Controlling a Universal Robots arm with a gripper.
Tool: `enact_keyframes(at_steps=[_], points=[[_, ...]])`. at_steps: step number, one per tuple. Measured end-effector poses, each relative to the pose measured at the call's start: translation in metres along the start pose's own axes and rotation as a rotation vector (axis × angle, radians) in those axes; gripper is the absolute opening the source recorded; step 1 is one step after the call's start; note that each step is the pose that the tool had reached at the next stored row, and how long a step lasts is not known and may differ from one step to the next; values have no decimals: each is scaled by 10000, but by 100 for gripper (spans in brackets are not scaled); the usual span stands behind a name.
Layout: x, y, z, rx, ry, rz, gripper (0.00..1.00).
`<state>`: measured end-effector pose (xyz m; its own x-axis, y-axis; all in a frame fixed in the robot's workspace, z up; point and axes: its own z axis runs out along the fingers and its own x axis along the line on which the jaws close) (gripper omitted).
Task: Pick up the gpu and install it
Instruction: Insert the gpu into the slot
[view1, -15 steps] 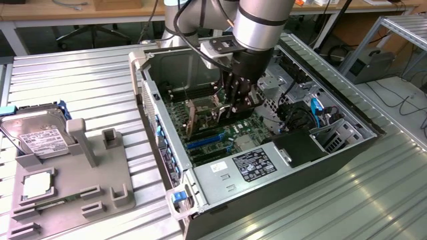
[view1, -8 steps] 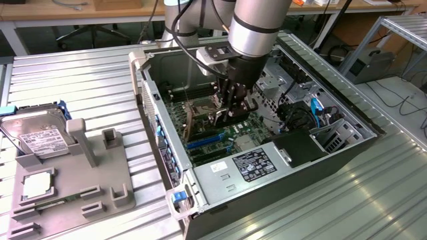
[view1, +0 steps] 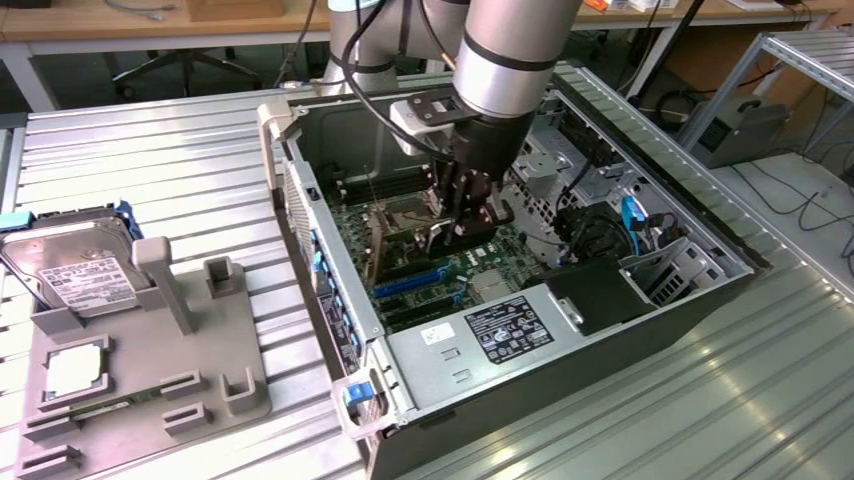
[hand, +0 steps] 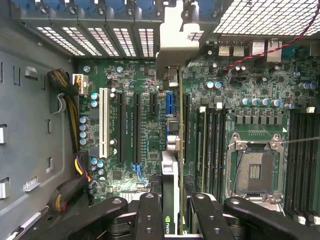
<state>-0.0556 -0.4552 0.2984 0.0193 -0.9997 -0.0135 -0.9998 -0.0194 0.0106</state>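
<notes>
Fingers (hand: 149, 216) hold the gpu (hand: 170, 192) inside the computer case (view1: 304, 190)

Two black fingers are squeezed shut on the gpu, one on each flat side of it. The card stands on its thin edge between them, so the wrist view sees it from the edge. Its silver bracket (hand: 176, 40) is at the far end, up by the row of vent plates on the case wall.

The gpu hangs over the green motherboard (hand: 130, 75), in line with the long slots there. A short blue slot (hand: 169, 102) lies just beside the card. A long white slot (hand: 104, 122) is further off, with black slots between. I cannot tell if the card touches the board or a slot. The square CPU socket (hand: 255, 170) with its metal frame is on the other side of the card.

In the exterior view the grey robot arm (view1: 514, 50) reaches down into the open case. The case lies on its side on the ribbed metal table (view1: 160, 170).

Well apart from the case, at the exterior view's left, a grey holder (view1: 214, 340) rests on the table. A silver hard drive (view1: 74, 270) with a white label and a small square CPU chip (view1: 74, 368) sit on it.
</notes>
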Motion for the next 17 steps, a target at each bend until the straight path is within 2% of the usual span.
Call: enact_keyframes(at_steps=[3,8,12,17], points=[[0,1,18,3,-6,1,27],[1,13,100,0,-6,1,27],[1,16,104,-1,-4,0,27],[0,68,114,14,-15,0,27]])
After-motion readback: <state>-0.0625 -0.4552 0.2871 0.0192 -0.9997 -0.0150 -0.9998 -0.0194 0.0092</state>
